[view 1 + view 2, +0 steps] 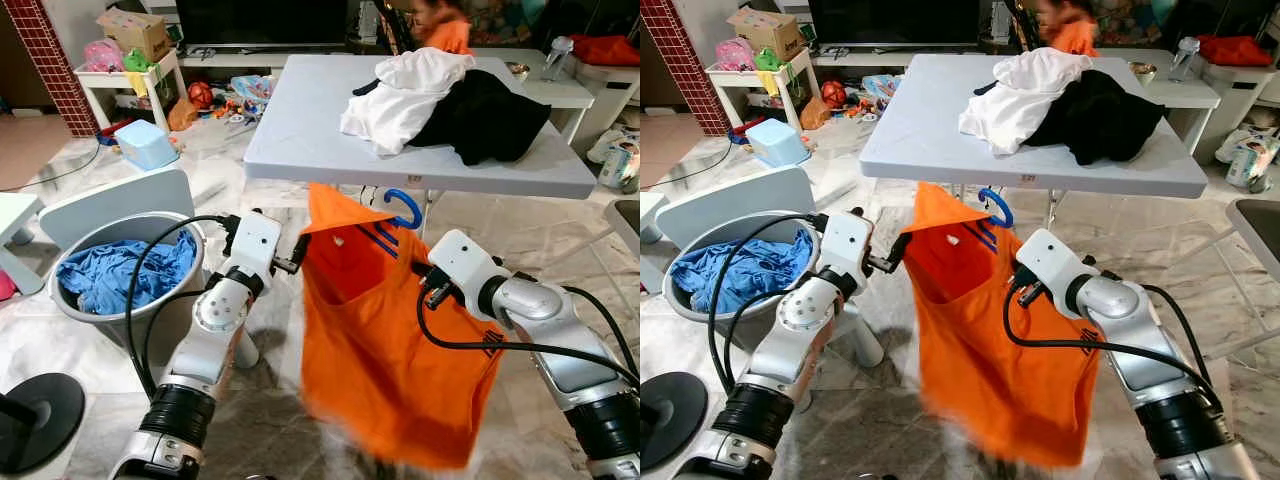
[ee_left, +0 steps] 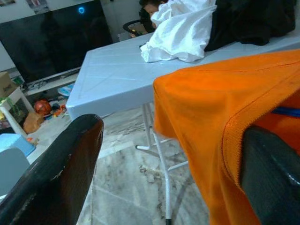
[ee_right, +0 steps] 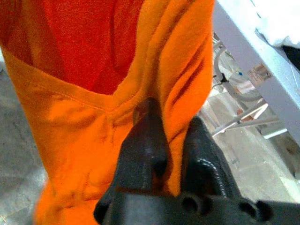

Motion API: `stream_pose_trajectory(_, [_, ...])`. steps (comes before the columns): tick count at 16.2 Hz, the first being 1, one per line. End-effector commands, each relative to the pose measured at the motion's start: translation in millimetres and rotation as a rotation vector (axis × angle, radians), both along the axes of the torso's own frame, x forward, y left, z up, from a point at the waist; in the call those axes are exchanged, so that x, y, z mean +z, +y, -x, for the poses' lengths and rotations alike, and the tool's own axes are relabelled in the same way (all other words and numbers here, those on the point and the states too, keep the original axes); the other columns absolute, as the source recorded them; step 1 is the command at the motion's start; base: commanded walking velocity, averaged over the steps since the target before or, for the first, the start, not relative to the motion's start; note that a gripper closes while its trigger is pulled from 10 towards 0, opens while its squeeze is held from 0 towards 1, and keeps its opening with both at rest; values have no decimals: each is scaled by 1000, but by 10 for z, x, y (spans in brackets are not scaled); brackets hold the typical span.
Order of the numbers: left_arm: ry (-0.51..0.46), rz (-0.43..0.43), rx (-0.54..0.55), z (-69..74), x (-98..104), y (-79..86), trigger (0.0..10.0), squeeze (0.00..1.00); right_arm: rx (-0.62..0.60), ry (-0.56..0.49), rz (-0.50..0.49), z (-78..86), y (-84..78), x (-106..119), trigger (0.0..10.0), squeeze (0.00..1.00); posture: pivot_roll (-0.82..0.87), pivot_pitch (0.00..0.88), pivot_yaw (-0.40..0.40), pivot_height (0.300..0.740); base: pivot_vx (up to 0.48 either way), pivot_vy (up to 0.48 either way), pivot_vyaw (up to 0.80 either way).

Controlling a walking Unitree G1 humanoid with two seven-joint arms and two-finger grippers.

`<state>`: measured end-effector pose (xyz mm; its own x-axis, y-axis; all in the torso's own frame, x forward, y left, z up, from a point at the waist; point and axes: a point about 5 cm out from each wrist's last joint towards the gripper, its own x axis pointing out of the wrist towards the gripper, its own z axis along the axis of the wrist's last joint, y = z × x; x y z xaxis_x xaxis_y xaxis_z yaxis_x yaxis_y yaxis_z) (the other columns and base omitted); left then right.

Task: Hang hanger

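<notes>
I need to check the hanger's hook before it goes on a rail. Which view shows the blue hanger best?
The left eye view: the blue hanger shows its curved hook above the orange shirt. The right eye view shows the same hook. The left wrist view catches a blue sliver; the right wrist view has orange cloth between the fingers.

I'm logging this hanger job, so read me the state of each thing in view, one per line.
Orange shirt: held up, draped over hanger.
Blue hanger: inside shirt, hook poking out, not hung.
Left gripper: open, shirt edge between fingers.
Right gripper: shut on shirt.
Laundry basket: holding blue cloth.
</notes>
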<state>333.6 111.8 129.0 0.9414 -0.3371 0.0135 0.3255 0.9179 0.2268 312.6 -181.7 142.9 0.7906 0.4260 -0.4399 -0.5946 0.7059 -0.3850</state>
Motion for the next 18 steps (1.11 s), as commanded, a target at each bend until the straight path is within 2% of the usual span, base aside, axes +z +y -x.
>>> stream_pose_trajectory(1, [-7, -17, 40, -7, 15, 137, 10000, 0, 78, 5, 34, 71, -44, 27, 10000, 0, -149, 0, 11, 740, 0, 0, 0])
stream_pose_trajectory(2, [-9, -31, 65, -21, 21, 220, 10000, 0, 168, 46, 72, 189, -103, -9, 10000, 0, -148, 0, 10, 740, 0, 0, 0])
stream_pose_trajectory(3, [-13, -41, 85, -37, 33, 272, 10000, 0, 205, 80, 100, 259, -183, -33, 10000, 0, -151, 0, 11, 740, 0, 0, 0])
stream_pose_trajectory(4, [-15, -45, 91, -43, 38, 288, 10000, 0, 215, 91, 114, 279, -220, -41, 10000, 0, -151, 0, 11, 740, 0, 0, 0])
stream_pose_trajectory(5, [-17, -53, 109, -66, 57, 343, 10000, 0, 228, 118, 198, 319, -434, -42, 10000, 0, -159, 0, 12, 740, 0, 0, 0])
stream_pose_trajectory(6, [-17, -53, 111, -69, 58, 349, 10000, 0, 229, 121, 212, 324, -468, -38, 10000, 0, -159, 0, 12, 740, 0, 0, 0])
stream_pose_trajectory(8, [-3, -61, 107, -67, 33, 358, 10000, 0, 241, 125, 268, 335, -699, 63, 10000, 0, -167, 0, 17, 740, 0, 0, 0])
stream_pose_trajectory(11, [22, -73, 94, -60, -9, 366, 10000, 0, 330, 128, 242, 436, -895, 293, 10000, 0, -168, 0, 25, 740, 0, 0, 0])
stream_pose_trajectory(12, [36, -77, 87, -63, -24, 380, 10000, 0, 355, 153, 236, 505, -1020, 419, 10000, 0, -174, 0, 28, 740, 0, 0, 0])
stream_pose_trajectory(14, [73, -83, 72, -66, -69, 388, 10000, 0, 357, 145, 218, 539, -1178, 626, 10000, 0, -183, 0, 31, 740, 0, 0, 0])
stream_pose_trajectory(15, [85, -87, 68, -67, -88, 386, 10000, 0, 357, 133, 205, 536, -1191, 679, 10000, 0, -187, 0, 32, 740, 0, 0, 0])
stream_pose_trajectory(16, [102, -75, 68, -70, -118, 376, 10000, 0, 375, 97, 169, 536, -1205, 822, 10000, 0, -190, 0, 35, 740, 0, 0, 0])
stream_pose_trajectory(18, [114, -74, 56, -70, -133, 349, 10000, 0, 397, 82, 129, 551, -1198, 902, 10000, 0, -186, 0, 35, 740, 0, 0, 0])
